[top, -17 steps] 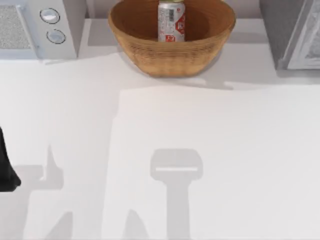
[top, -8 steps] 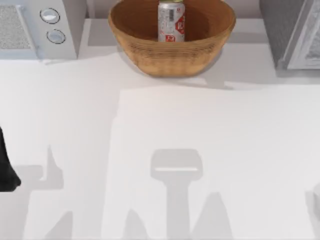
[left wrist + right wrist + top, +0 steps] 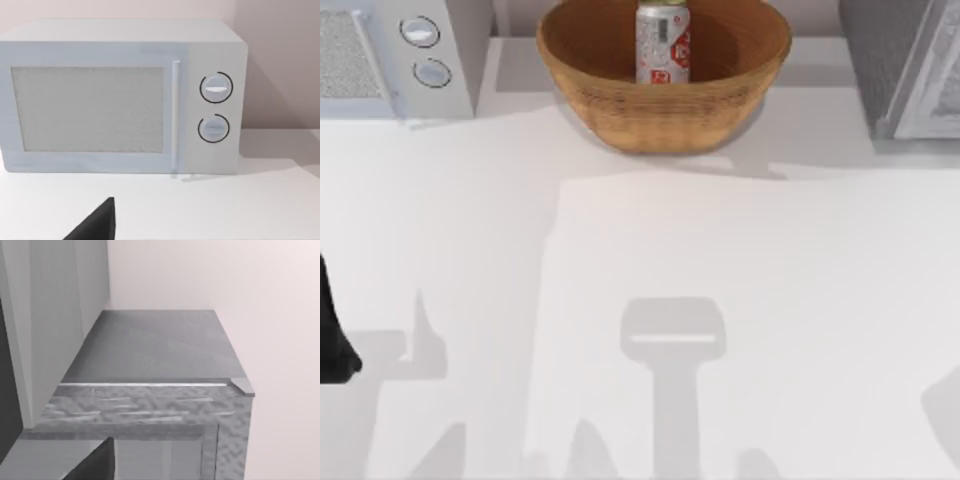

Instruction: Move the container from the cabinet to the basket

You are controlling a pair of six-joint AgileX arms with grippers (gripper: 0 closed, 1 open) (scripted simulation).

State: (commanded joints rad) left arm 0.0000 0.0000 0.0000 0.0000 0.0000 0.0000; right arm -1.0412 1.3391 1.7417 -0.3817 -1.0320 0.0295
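We find the can (image 3: 663, 42) standing upright in the basket (image 3: 650, 110), its long axis vertical and its top end pointing up, label marks in red and white facing the near side of the table. It sits toward the far side of the basket's bowl, reaching up to about the rim's height or above it, and narrower than the bowl by a wide margin. The basket rests at the far edge of the table (image 3: 720, 300), about midway between the microwave (image 3: 400, 55) at far left and the cabinet (image 3: 910, 70) at far right, apart from both.

Our left arm (image 3: 332, 330) is parked at the left edge of the table. A dark fingertip (image 3: 97, 225) of its gripper faces the microwave's door and two knobs; we cannot tell whether that gripper is released or clenched. Our right wrist view looks onto the cabinet's grey top (image 3: 155, 345) with a dark fingertip (image 3: 95, 465) low in frame; its state we cannot tell either
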